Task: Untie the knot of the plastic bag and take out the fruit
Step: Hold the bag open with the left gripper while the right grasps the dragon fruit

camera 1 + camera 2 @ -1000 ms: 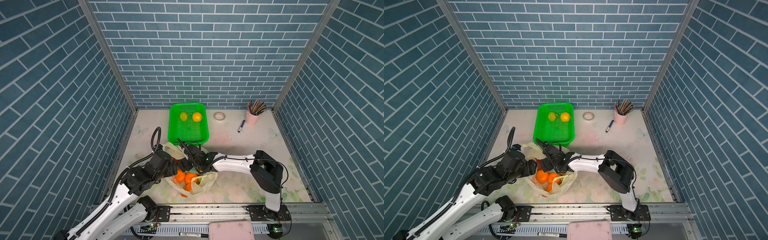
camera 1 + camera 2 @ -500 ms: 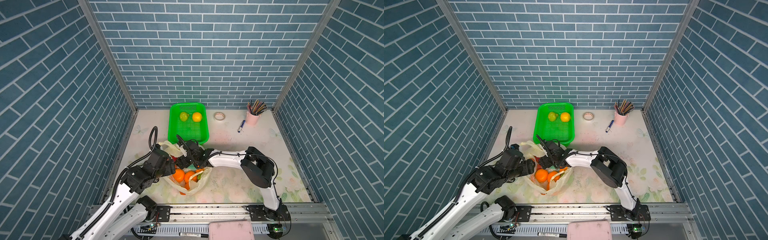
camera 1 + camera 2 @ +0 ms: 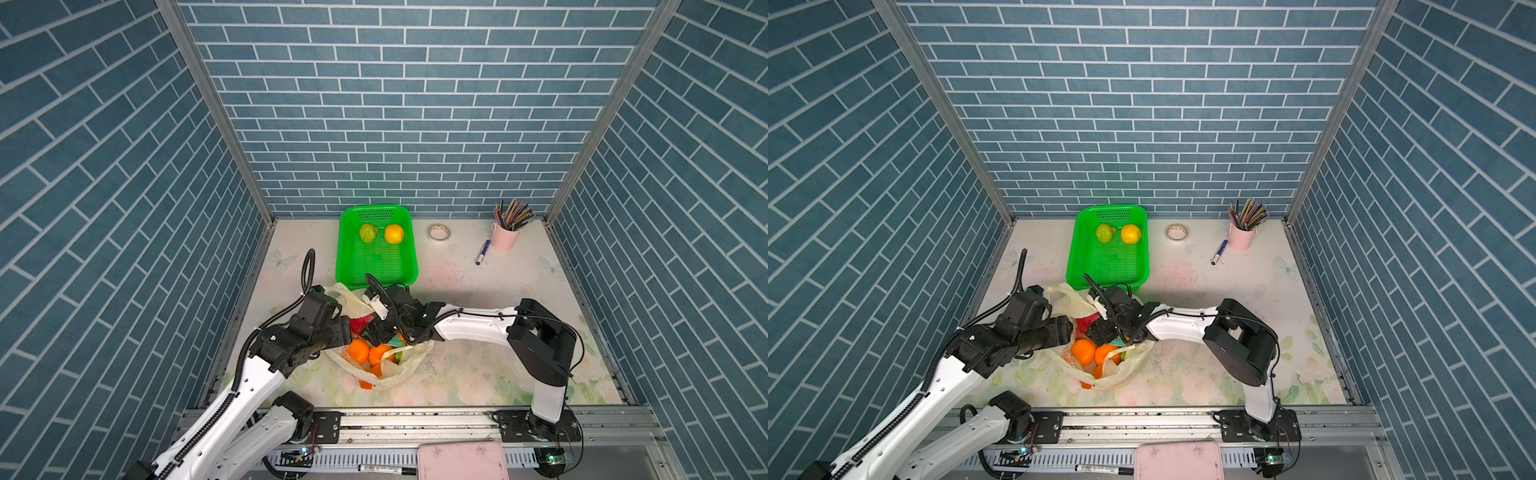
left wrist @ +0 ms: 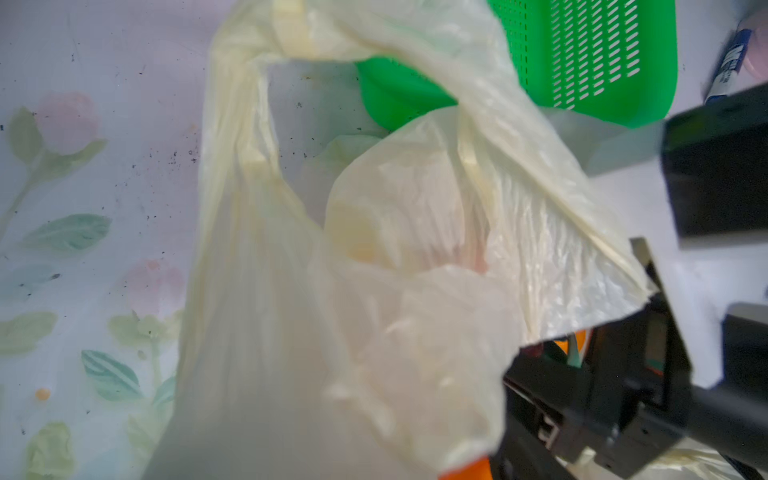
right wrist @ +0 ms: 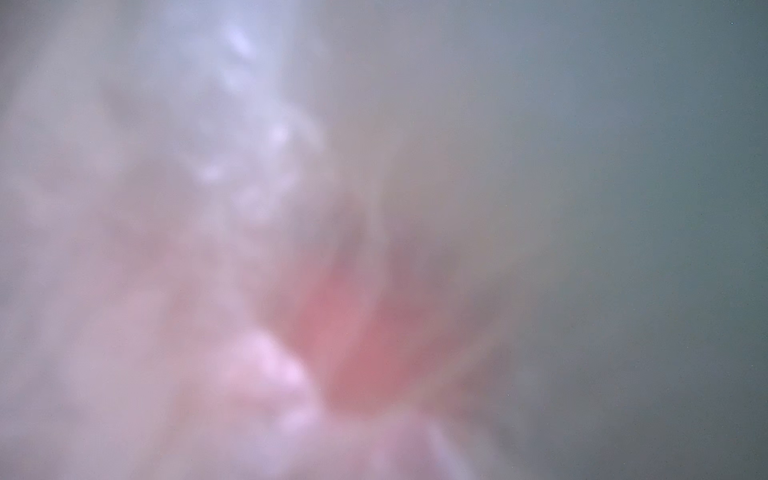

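Observation:
The pale-yellow plastic bag [image 3: 409, 361] [image 3: 1129, 361] lies open at the table's front. Oranges [image 3: 358, 350] [image 3: 1083, 351] show in its mouth. A pink-red dragon fruit [image 3: 360, 322] [image 3: 1084, 321] sits at the mouth's far side, between both grippers. My left gripper [image 3: 344, 330] is at the bag's left rim, and bag film [image 4: 291, 291] hides its jaws. My right gripper [image 3: 372, 332] reaches into the mouth beside the dragon fruit. The right wrist view is only a pink blur. A loose handle loop [image 4: 241, 124] hangs open. No knot is in view.
Just behind the bag is a green basket [image 3: 343, 249] holding a green fruit [image 3: 368, 232] and a yellow fruit [image 3: 394, 234]. A tape roll [image 3: 439, 232], a blue pen [image 3: 482, 252] and a pink pencil cup [image 3: 505, 237] stand at the back right.
My right gripper has hardly moved in the bag's mouth, while its elbow swung left and back right. The left arm has hardly moved.

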{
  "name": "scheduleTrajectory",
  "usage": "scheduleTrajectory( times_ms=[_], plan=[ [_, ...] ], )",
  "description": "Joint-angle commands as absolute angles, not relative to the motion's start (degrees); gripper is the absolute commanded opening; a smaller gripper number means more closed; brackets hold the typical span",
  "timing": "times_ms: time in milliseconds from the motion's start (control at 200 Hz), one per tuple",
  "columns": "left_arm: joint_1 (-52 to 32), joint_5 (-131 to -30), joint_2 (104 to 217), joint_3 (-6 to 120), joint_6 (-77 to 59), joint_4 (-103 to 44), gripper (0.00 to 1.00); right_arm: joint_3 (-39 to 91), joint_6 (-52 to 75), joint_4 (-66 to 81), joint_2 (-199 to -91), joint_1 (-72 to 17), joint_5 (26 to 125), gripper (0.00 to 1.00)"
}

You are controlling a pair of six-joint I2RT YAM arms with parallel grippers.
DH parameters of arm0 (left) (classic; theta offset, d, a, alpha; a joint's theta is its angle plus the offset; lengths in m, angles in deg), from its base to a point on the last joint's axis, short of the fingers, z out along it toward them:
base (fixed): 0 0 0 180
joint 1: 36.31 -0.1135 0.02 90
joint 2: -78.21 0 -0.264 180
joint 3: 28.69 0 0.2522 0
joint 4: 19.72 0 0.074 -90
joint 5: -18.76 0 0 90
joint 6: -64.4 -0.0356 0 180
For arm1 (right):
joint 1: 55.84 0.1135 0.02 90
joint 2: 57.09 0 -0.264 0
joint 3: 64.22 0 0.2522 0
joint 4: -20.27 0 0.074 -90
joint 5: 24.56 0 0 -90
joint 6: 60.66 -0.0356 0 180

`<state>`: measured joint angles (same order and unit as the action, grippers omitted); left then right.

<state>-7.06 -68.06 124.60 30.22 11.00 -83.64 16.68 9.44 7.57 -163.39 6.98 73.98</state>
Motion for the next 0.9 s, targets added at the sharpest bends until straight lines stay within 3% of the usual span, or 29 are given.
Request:
scheduleTrajectory(
  times_ms=[0, 895],
  plan=[
    [-7.83, -68.79, 125.20, 32.14, 10.04, -81.68, 0.82, 14.81, 10.07, 11.61, -158.11, 6.98, 76.32, 0.61],
    [-9.68, -68.87, 129.36, 37.63, 7.09, -82.15, 0.82, 5.73, 14.85, 11.63, -140.65, 8.32, 82.28, 0.60]
  ],
)
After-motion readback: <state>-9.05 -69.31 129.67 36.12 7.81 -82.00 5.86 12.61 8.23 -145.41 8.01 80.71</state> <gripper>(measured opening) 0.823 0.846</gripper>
